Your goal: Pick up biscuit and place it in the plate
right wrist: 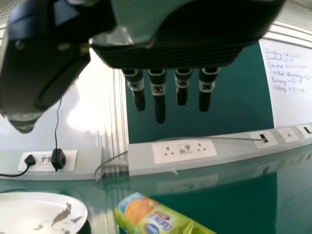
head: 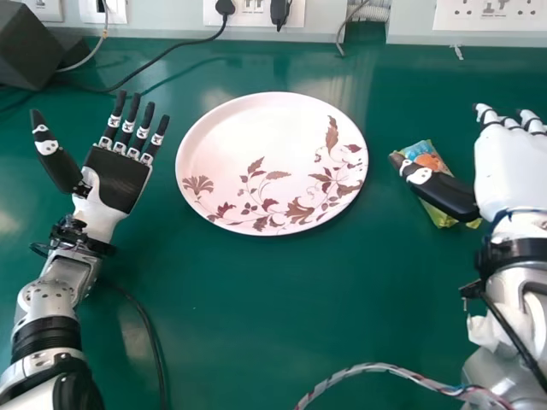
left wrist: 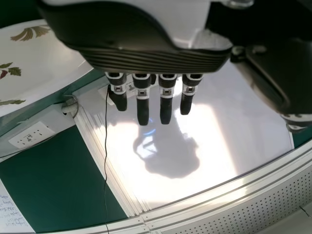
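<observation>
The green and blue biscuit packet [head: 438, 212] lies on the table right of the plate, partly hidden under the thumb of my right hand [head: 515, 171]. That hand is open, its fingers straight. In the right wrist view the packet [right wrist: 156, 217] lies below my right hand [right wrist: 183, 85], apart from its extended fingers. The white plate [head: 248, 128] with a brown leaf pattern rests at the table's middle; part of it [right wrist: 29, 209] shows in the right wrist view. My left hand [head: 120, 178] stands open left of the plate, palm up and empty; the left wrist view has the hand [left wrist: 141, 105] with straight fingers.
A black box [head: 30, 47] stands at the back left, with a black cable [head: 154, 61] running to the wall sockets [head: 252, 12]. A braided cable [head: 376, 367] crosses the table's front edge, and another dark cable [head: 145, 320] lies by my left forearm.
</observation>
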Motion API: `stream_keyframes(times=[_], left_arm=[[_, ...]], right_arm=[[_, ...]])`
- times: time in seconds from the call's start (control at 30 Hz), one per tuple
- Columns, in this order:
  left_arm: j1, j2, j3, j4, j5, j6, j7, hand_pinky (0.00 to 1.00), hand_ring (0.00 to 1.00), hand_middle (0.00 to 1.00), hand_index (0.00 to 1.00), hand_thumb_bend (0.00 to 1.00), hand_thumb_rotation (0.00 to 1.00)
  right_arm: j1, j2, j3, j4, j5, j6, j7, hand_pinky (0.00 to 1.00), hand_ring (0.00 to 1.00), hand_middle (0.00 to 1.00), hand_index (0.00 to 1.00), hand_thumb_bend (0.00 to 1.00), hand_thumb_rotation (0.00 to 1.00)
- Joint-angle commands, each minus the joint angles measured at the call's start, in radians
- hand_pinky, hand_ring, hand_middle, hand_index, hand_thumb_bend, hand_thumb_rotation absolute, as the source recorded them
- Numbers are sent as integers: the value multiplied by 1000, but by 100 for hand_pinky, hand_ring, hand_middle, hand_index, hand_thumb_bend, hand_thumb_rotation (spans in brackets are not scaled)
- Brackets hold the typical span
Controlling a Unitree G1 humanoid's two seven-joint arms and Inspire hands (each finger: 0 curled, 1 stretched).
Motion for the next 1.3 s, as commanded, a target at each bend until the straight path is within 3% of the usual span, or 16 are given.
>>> stream_keyframes(times=[0.0, 0.4, 1.27], left_arm=[[19, -10, 11, 15, -7, 13, 0, 99, 91, 95, 98, 98, 67], [6, -9, 16, 41, -7, 17, -21, 100, 91, 93, 97, 99, 69], [-1, -6, 46, 32, -46, 90, -29, 95, 89, 92, 93, 99, 62]], right_arm=[[-5, -15, -5, 12, 5, -3, 19, 91, 90, 89, 100, 100, 83], [-10, -73, -2, 56, 26, -8, 43, 92, 91, 91, 100, 100, 83], [17, -169, -9, 157, 127, 33, 25, 91, 94, 94, 100, 100, 84]])
